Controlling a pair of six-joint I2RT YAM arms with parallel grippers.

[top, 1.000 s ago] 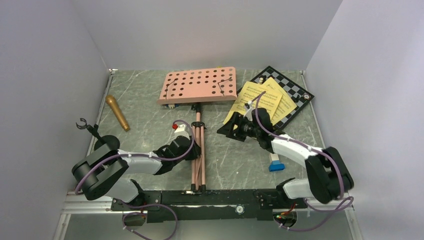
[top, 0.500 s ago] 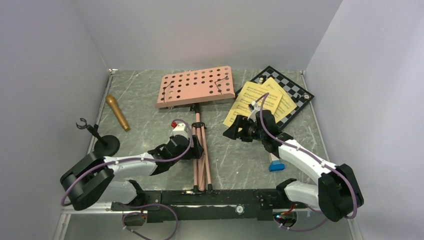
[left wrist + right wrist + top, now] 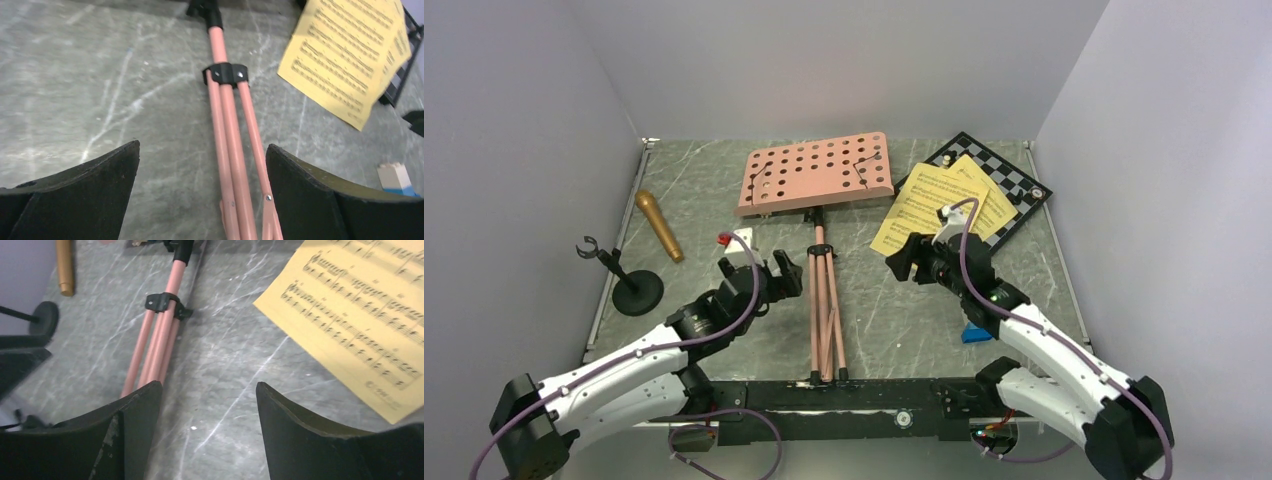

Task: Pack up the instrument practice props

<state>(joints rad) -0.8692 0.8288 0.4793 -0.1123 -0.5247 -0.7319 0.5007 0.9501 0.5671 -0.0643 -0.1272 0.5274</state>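
The pink music stand lies flat, its perforated desk (image 3: 814, 178) at the back and its folded legs (image 3: 822, 310) (image 3: 227, 150) (image 3: 155, 345) pointing toward me. My left gripper (image 3: 776, 277) (image 3: 202, 147) is open just left of the legs and above them, holding nothing. Yellow sheet-music pages (image 3: 934, 205) (image 3: 345, 60) (image 3: 360, 315) rest partly on the chessboard (image 3: 1016, 185). My right gripper (image 3: 909, 260) (image 3: 209, 385) is open over bare table between the legs and the pages. The gold-brown microphone (image 3: 659, 225) (image 3: 64, 265) and the black mic stand (image 3: 629, 285) (image 3: 44, 317) are at the left.
A small blue-and-white toy brick car (image 3: 976, 332) (image 3: 395, 177) sits right of the stand's legs, under my right arm. Grey walls close in the table on three sides. The mic stand stands near the table's left edge.
My left gripper has opened, let go of the stand's legs and drawn back to the left. The legs lie slightly farther apart. The right gripper shifted slightly right.
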